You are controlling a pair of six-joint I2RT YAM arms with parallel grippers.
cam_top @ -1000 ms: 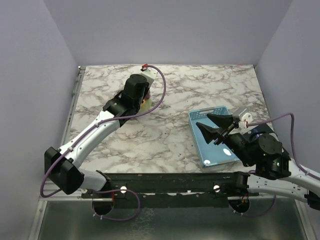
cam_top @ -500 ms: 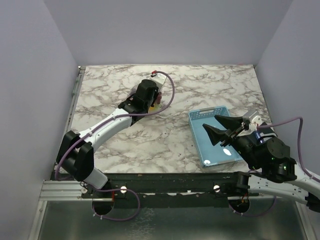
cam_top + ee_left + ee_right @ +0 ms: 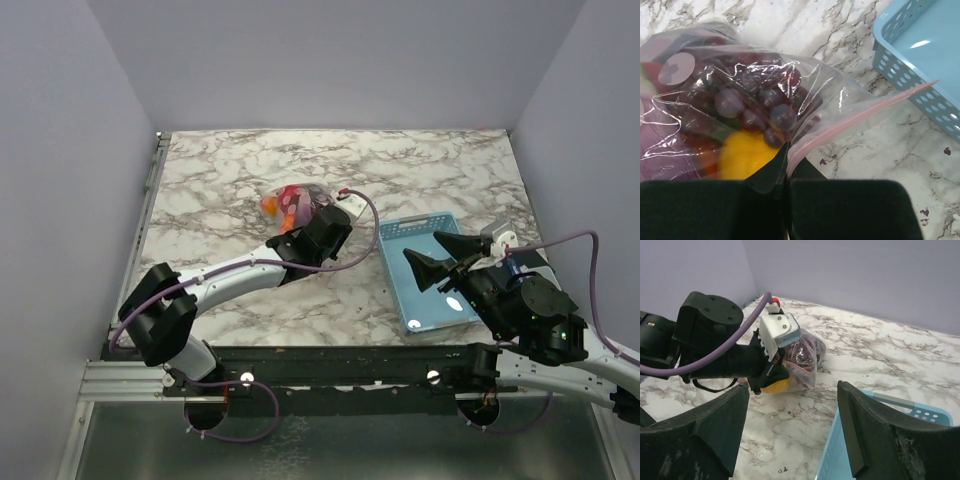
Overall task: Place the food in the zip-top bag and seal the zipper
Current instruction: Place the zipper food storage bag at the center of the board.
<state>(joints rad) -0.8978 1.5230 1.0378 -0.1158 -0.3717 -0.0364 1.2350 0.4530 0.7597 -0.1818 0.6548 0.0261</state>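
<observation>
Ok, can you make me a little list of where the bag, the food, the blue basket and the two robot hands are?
zip-top bag: lying on the marble table, left of the basket
food: inside the bag; dark grapes and a yellow piece show
zipper: pink strip, pinched at one end
left gripper: shut on the bag's mouth edge
right gripper: open, holding nothing, over the basket
basket: light blue, right side of the table

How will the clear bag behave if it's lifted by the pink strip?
Likely floppy: the bag has wrinkled film and the pink strip bows. The grapes and yellow piece would probably sag low and swing. The glossy film might slip in the left gripper pinch.
</observation>
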